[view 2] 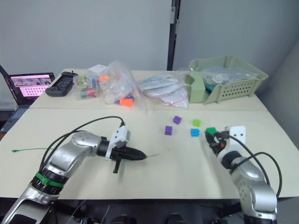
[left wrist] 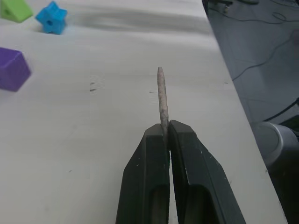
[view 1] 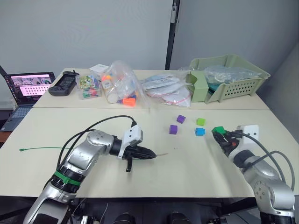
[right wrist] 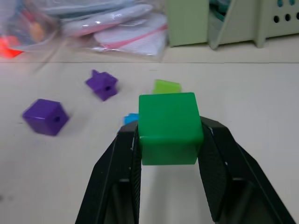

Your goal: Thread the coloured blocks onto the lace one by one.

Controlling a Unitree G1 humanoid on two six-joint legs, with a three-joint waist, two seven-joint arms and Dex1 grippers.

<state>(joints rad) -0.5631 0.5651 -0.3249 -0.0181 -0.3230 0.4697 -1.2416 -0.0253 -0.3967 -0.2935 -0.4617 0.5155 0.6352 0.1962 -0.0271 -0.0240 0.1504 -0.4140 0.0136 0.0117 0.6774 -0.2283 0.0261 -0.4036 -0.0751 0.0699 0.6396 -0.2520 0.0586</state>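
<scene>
At your twelve o'clock lie clear plastic bags (view 1: 122,84); a pale green slotted basket (view 1: 243,81) sits at two, an open laptop (view 1: 25,91) at ten.

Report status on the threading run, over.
Left claw shut on the lace, tan tip pointing out. Right claw shut on the dark green block. Four blocks loose on the table. Nothing between claws.

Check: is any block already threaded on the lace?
No. The lace tip sticks out bare from the left gripper, and the dark green block sits clamped in the right gripper, apart from it.
</scene>
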